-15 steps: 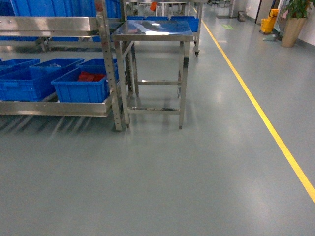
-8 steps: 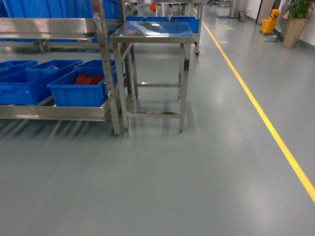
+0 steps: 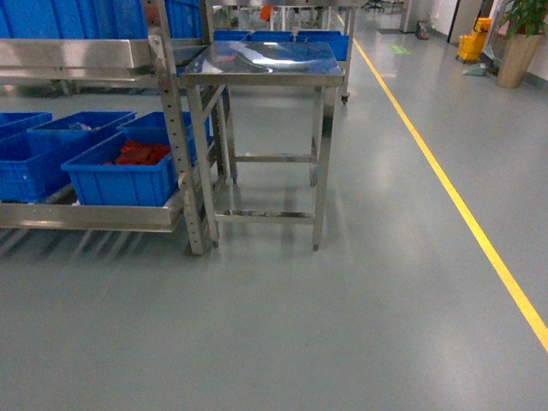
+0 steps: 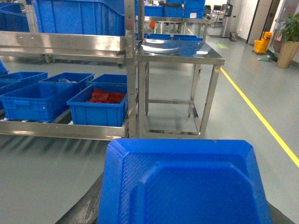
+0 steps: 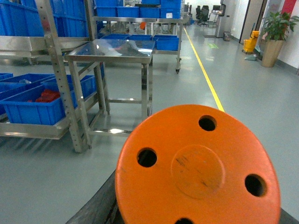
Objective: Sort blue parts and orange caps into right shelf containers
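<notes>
Orange cap fills right wrist view; gripper fingers unseen.

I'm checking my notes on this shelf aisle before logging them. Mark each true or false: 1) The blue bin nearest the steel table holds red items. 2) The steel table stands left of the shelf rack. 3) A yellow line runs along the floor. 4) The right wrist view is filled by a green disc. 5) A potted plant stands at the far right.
1) True: the blue bin beside the steel table holds red items.
2) False: the table stands right of the shelf rack.
3) True: a yellow line runs along the floor.
4) False: it is an orange disc with holes.
5) True: a potted plant stands at the far right.
</notes>
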You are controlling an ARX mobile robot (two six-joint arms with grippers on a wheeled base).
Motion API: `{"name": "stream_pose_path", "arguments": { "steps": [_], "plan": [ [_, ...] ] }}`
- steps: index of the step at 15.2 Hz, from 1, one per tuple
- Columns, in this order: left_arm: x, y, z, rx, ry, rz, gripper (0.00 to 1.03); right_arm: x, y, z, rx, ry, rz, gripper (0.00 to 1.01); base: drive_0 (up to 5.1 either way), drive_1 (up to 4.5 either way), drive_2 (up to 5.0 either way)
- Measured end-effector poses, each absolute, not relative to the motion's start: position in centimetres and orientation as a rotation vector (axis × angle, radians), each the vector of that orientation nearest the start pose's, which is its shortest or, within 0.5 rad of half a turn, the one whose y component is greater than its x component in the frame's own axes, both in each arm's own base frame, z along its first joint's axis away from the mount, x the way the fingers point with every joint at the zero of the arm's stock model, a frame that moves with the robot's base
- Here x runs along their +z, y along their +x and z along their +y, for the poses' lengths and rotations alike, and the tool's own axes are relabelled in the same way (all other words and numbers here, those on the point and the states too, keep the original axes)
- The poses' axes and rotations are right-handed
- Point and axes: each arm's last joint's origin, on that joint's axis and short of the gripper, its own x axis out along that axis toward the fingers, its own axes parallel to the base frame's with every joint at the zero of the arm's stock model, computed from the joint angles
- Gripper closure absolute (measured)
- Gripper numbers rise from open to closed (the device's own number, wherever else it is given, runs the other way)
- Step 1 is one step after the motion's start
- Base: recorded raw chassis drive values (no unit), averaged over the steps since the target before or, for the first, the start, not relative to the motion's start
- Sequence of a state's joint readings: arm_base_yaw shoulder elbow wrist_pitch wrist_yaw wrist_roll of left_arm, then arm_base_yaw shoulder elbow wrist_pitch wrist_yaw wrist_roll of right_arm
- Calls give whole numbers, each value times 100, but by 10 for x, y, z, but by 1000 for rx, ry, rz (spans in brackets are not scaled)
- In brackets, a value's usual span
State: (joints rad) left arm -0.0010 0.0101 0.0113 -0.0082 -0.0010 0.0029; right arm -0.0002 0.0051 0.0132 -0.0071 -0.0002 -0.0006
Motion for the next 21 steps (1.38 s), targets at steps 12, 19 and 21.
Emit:
{"name": "stream_pose_path", "arguments": {
  "steps": [12,19,21],
  "plan": [
    [166,98,0,1,3,4,62,167,97,0,0,-1,-2,58,0,433,-434],
    [165,98,0,-1,3,10,62,167,97,0,1,-1,0,58,0,434,-433],
    [166,98,0,1,3,6,62,167,97,0,0,-1,-1,58,0,433,-433]
  ]
}}
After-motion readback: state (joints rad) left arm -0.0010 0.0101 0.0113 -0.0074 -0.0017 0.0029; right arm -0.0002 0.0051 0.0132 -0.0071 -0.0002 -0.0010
